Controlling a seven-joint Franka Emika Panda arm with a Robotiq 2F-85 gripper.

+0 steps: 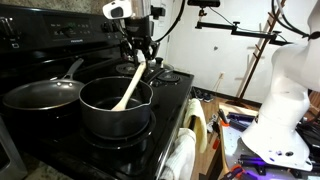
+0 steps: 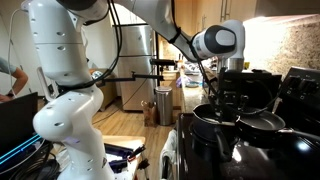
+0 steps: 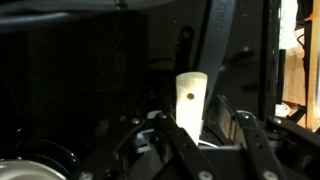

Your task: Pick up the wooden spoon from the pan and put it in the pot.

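Observation:
The wooden spoon (image 1: 128, 88) stands slanted in the pot (image 1: 112, 124). Its bowl is down inside and its handle leans over the far rim. The pot sits on the black stove beside the pan (image 1: 38, 98), which holds nothing visible. My gripper (image 1: 141, 54) hangs just above the pot's far rim, at the top end of the spoon handle. In the wrist view the handle end (image 3: 190, 100) sits between my fingers (image 3: 205, 132), against one finger with a gap to the other. The gripper is open. In an exterior view the pot (image 2: 214, 122) and pan (image 2: 263, 123) are dim.
The black stove top (image 1: 170, 100) has a raised control panel (image 1: 60, 45) at its back. A towel (image 1: 183, 155) hangs on the oven door. A black camera stand (image 1: 235, 30) and a white robot base (image 1: 280, 110) stand beside the stove.

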